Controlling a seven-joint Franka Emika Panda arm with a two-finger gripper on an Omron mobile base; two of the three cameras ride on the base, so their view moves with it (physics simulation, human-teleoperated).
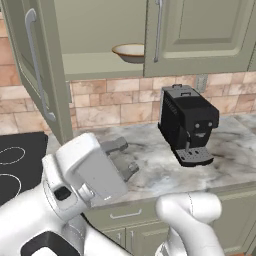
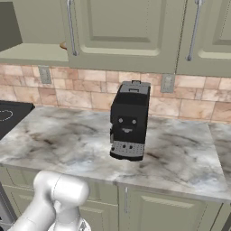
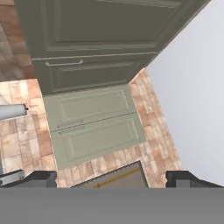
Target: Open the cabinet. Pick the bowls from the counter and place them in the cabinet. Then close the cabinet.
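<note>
The olive-green cabinet (image 1: 200,35) hangs above the counter (image 1: 150,150). Its left door (image 1: 35,70) is swung wide open and its right door is closed. A shallow white-grey bowl (image 1: 129,51) with a brown rim sits on the pale shelf inside, and a sliver of it shows past the closed door's edge (image 2: 63,45). My gripper (image 1: 131,157) hovers low over the counter, left of the coffee machine, well below the shelf. Its grey fingers (image 1: 116,146) are spread open with nothing between them. The dark fingertips (image 3: 41,177) show in the hand view, gripper (image 3: 113,179) open.
A black coffee machine (image 1: 189,125) (image 2: 129,121) stands on the counter under the closed door. A black stovetop (image 1: 15,160) lies at the left. Lower cabinets with a drawer (image 1: 125,215) run below the counter edge. My white arm (image 2: 58,194) rises in front.
</note>
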